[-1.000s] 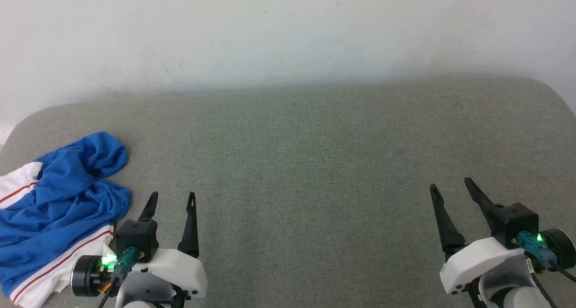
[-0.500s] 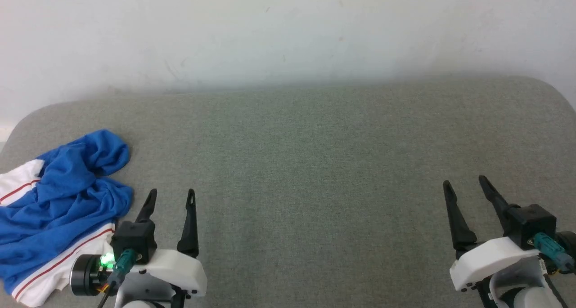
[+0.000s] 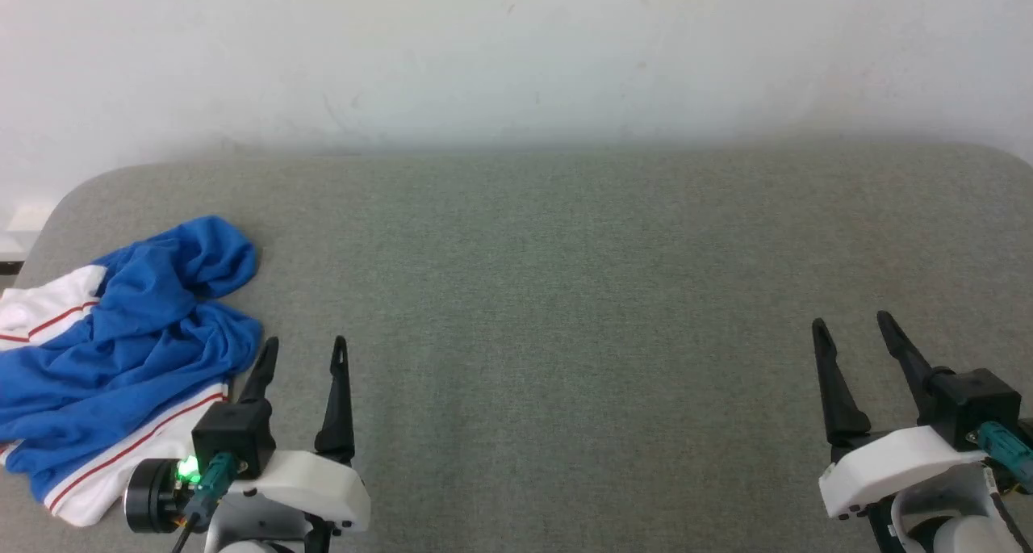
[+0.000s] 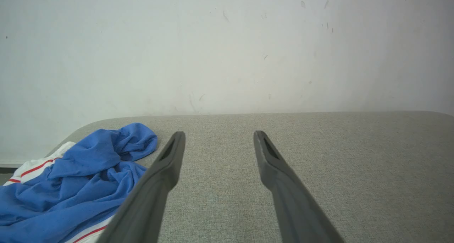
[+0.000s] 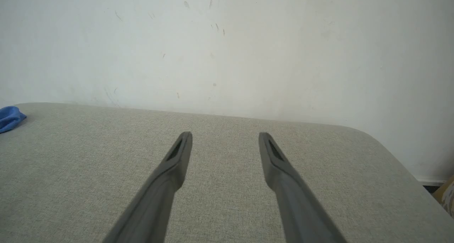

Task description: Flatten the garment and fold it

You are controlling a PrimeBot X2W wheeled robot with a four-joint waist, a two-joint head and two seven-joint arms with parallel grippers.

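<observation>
The garment, a bright blue T-shirt with white, red-striped parts, lies crumpled in a heap at the left end of the grey cushioned surface. My left gripper hovers open just right of the heap, nothing between its fingers. In the left wrist view the garment sits to the left of the left gripper. Far off at the lower right, my right gripper stands open and empty. The right wrist view has the right gripper over bare fabric, with a blue corner of the garment at the far left edge.
A pale wall rises directly behind the cushioned surface. The surface has rounded corners at the left and right. A brownish object shows past the right edge.
The head camera has turned slightly left, shifting the whole picture rightward. My right gripper has drifted toward the right. The garment lies as before.
</observation>
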